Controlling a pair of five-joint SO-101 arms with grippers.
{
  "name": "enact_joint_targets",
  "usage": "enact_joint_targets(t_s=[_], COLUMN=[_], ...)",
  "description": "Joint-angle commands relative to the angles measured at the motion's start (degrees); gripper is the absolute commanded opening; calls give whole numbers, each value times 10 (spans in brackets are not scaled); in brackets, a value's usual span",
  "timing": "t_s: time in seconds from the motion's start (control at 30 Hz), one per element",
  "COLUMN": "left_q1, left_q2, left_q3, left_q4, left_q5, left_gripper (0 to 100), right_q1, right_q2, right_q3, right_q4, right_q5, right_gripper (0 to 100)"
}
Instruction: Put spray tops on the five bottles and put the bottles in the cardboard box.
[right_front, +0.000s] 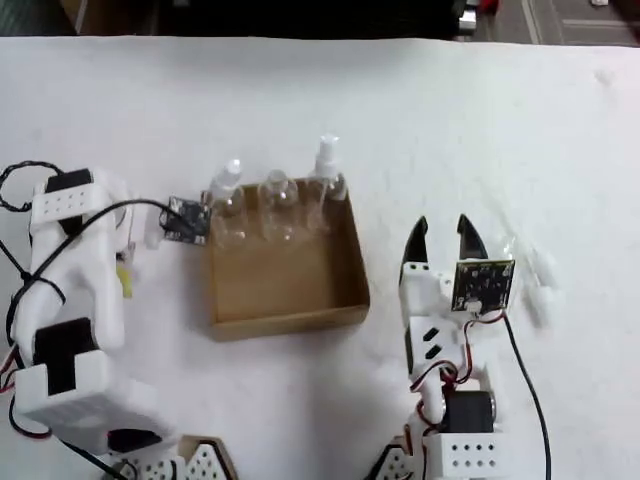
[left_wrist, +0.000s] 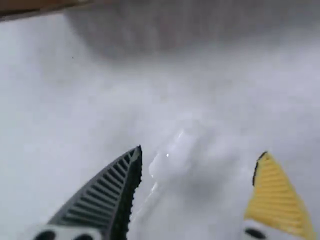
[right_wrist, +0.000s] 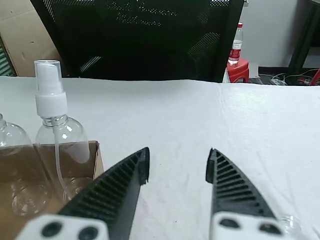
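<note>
High view: three clear plastic bottles (right_front: 277, 208) are standing along the far wall inside the brown cardboard box (right_front: 290, 310). The right gripper (right_front: 441, 238) is lying released nearby.

Left wrist view: the left gripper (left_wrist: 200, 154) is standing open around a small clear piece (left_wrist: 169, 156) on the white table (left_wrist: 75, 100).

Right wrist view: a white spray top (right_wrist: 49, 90) is sitting on one bottle.

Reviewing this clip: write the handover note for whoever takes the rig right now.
Left gripper open over a clear piece on the table.
Right gripper open, empty, beside the cardboard box.
In the box: left-end bottle and right-end bottle wear spray tops; middle bottle looks untopped.
To do: top it, then top and box two more; clear parts lie right of the right gripper.
</note>
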Motion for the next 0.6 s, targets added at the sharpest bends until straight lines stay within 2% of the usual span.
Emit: enact_joint_targets(t_s=[0.0, 0.37, 0.43, 0.57], left_q1=[-5, 2, 5, 9], left_q2=[-2, 98, 98, 98], left_q3=[0, -8, -8, -8], left_q4=[-24, -96, -95, -94], left_q5=[-47, -53, -53, -53], left_gripper=[335, 333, 290, 132], right_q1=[-5, -5, -5, -5], right_q2=[-2, -2, -2, -2], right_q3=[4, 4, 4, 4], right_q4=[-13, -10, -10, -11], right_q5=[-4, -4, -4, -4], right_gripper=[166, 166, 166, 166])
